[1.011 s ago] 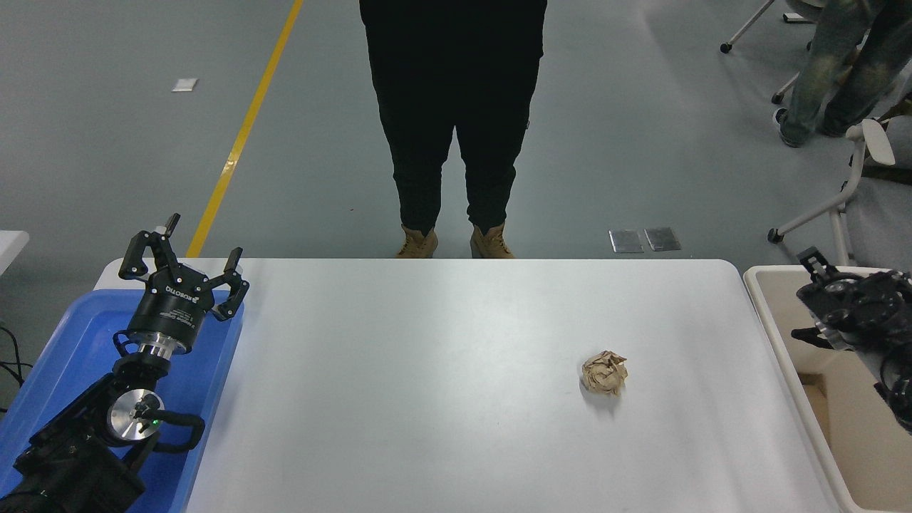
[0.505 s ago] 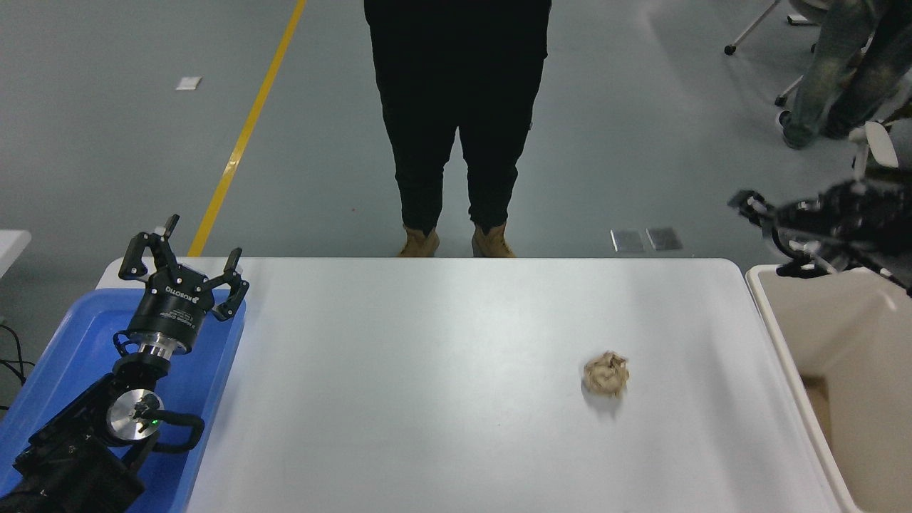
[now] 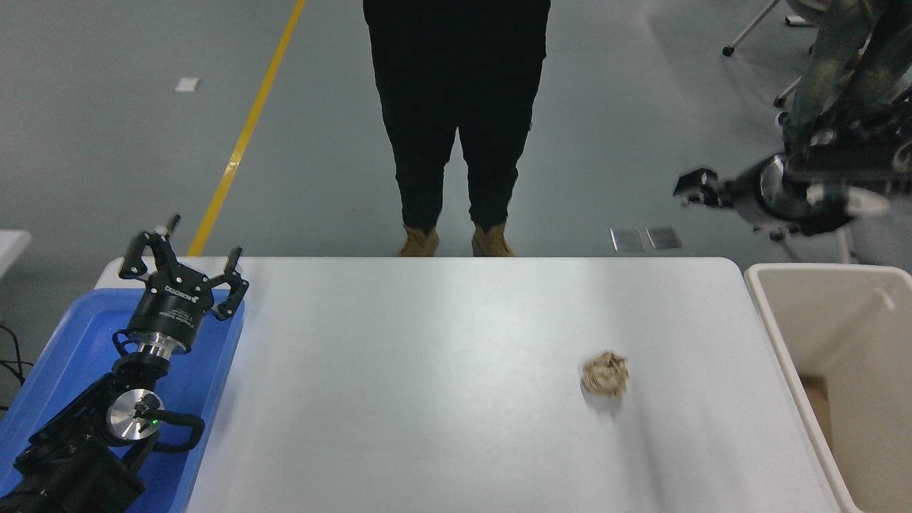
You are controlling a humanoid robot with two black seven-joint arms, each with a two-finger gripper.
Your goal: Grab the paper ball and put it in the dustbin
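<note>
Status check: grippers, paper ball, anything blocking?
Left gripper open, parked over blue tray. Right gripper raised above table's far right corner, blurred, empty. Paper ball loose on table, dustbin at right. Path clear.

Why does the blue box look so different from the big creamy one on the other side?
The blue tray is bright blue and shallow; the dustbin is cream and deep. The tray sits at the table's left with the parked left arm's open pincer over it; the dustbin stands at the right, past the table's edge, with nothing over it. Both are rectangular, open on top, and neither holds the paper ball.
</note>
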